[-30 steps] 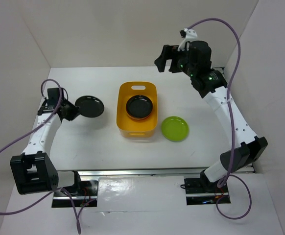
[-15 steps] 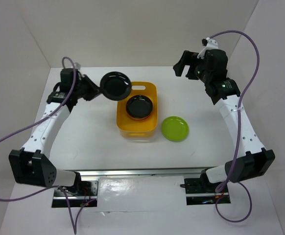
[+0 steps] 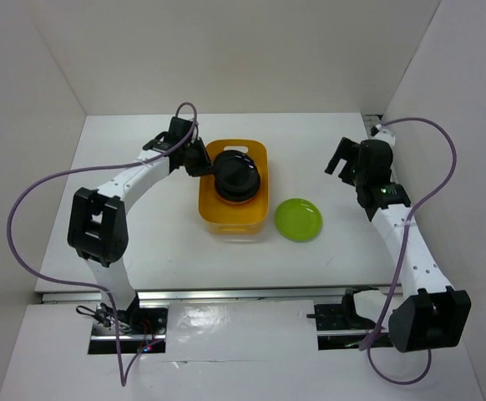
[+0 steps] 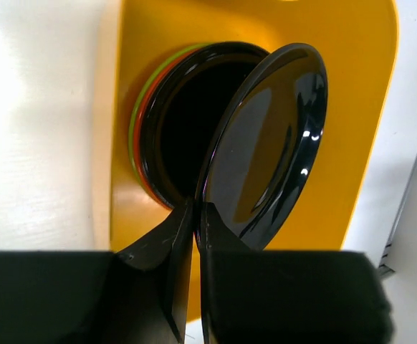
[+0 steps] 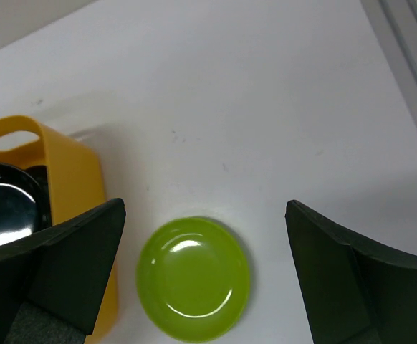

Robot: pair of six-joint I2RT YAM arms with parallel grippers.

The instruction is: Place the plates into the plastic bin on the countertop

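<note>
Black plate [image 4: 266, 143] being held tilted over the plastic bin [image 4: 359, 107].

Seen from above, its rim is being pinched by the left tool [image 3: 199, 159], jaws clamped on it, the plate lying toward 4 o'clock from the tool, just above the stacked plates [image 4: 162, 143] in the bin's 12 o'clock half. The bin's long axis is running 12 to 6, with open room at 6. The right tool [image 3: 341, 161] is being held with jaws apart, the lime green plate [image 5: 194, 279] lying on the table [image 3: 143, 225] toward 7 o'clock, nearer this arm.
</note>
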